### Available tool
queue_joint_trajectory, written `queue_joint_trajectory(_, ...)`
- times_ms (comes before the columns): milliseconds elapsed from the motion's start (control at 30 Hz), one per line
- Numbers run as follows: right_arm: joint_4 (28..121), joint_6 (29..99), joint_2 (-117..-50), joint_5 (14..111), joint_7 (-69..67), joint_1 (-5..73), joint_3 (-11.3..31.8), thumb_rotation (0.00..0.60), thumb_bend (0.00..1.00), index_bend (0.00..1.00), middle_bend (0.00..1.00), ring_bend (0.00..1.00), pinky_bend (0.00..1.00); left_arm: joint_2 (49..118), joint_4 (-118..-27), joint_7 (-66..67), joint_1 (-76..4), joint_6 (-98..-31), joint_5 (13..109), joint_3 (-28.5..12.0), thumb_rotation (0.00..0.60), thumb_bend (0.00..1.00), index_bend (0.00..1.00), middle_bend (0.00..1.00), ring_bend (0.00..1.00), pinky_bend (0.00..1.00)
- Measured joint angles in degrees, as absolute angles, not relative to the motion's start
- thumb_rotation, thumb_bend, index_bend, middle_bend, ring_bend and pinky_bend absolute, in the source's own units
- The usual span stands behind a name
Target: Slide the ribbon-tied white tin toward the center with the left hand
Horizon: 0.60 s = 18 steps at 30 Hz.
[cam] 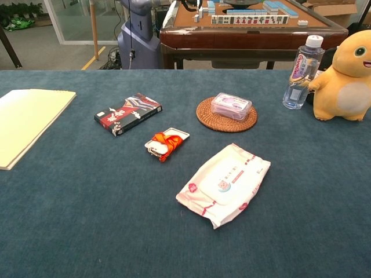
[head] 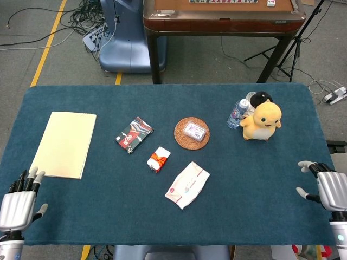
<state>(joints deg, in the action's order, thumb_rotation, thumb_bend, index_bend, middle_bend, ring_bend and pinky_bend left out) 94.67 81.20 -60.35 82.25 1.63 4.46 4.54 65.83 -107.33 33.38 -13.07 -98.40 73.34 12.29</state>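
The white tin (head: 158,159) tied with an orange ribbon lies near the middle of the blue table (head: 108,211); the chest view shows the tin (cam: 166,142) slightly left of centre. My left hand (head: 18,205) hovers at the front left corner of the table, far from the tin, fingers apart and holding nothing. My right hand (head: 329,190) sits at the table's right edge, fingers spread, also empty. Neither hand appears in the chest view.
A dark patterned box (head: 134,134) lies left of the tin. A wipes pack (head: 187,184) lies in front of it. A wicker coaster (head: 191,132) bears a small clear box. A yellow folder (head: 64,143) lies far left. A bottle (head: 238,114) and yellow plush toy (head: 261,121) stand back right.
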Motion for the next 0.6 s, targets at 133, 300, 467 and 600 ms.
queue_joint_trajectory(133,94.8,79.7,-60.2,80.7,2.7,4.9,4.7,0.600,0.01,0.36,0.44,0.35,0.58,66.1,-104.9,32.2,-11.6,-99.4,74.1,10.2,0.600,0.25,0.12,0.02,0.02,0.18)
queue_joint_trajectory(300,95.3,78.9,-59.9,79.7,2.7,5.4,5.0,0.600,0.01,0.36,0.44,0.35,0.58,67.4,-101.7,30.8,-10.1,-99.8,75.5,7.7,0.600,0.25,0.12,0.02,0.02,0.20)
queue_joint_trajectory(467,94.9,78.5,-59.8,78.7,2.4,5.5,5.2,0.600,0.01,0.36,0.44,0.35,0.58,68.8,-99.1,29.5,-9.2,-99.5,76.7,6.1,0.600,0.22,0.12,0.02,0.02,0.22)
queue_joint_trajectory(600,95.0,78.5,-60.0,78.7,3.0,5.6,5.2,0.600,0.01,0.36,0.44,0.35,0.58,69.5,-98.0,29.3,-8.4,-98.2,77.5,5.1,0.600,0.22,0.12,0.02,0.02,0.22)
